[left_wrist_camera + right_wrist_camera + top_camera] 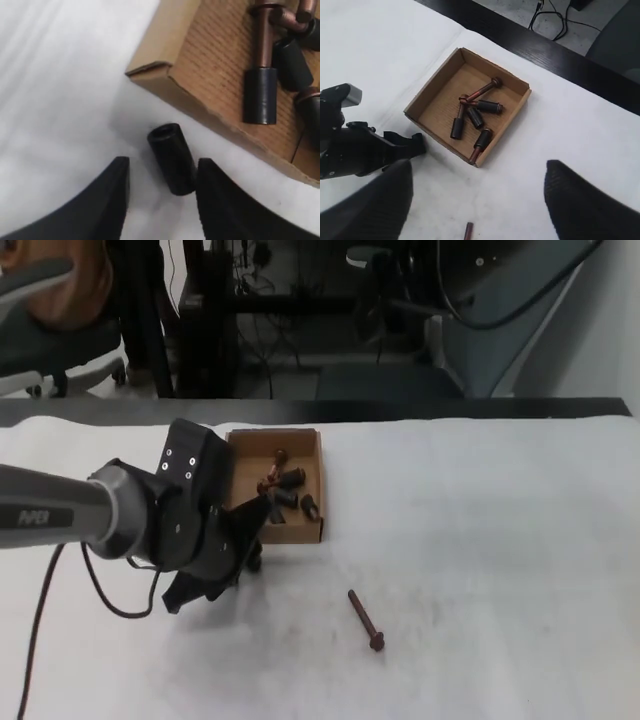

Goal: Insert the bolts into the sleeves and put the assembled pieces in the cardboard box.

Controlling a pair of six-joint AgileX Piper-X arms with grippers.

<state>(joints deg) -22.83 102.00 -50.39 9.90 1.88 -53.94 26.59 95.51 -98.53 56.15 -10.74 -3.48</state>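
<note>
Since our left gripper (162, 167) sits with its jaws apart around the loose sleeve (172, 157), we read this as the pick-up step. That sleeve lies on its side on the white cloth (500, 540), just outside the cardboard box (165, 70), about 7 o'clock from the box centre in the high view. It's close against one jaw and clear of the other.

Shape: short black cylinder, smooth with a faint sheen, open bore at the end away from the gripper. We judge it rigid and light. Being round, it will likely roll on the cloth and squirt out if pinched near an end. We'd grip across mid-barrel and keep the bore clear.

Next part, the bolt (365, 620): reddish-brown, slim straight shank, flanged head, lying flat at 5 o'clock from the box and well apart from it. Probably stiff and light. We'd take it on the shank near the head.

Meanwhile our right gripper (479, 165) hangs high over the bench, jaws wide apart, holding nothing.

The box is brown corrugated card, shallow and open-topped, with assembled pieces (457, 127) loose inside.
</note>
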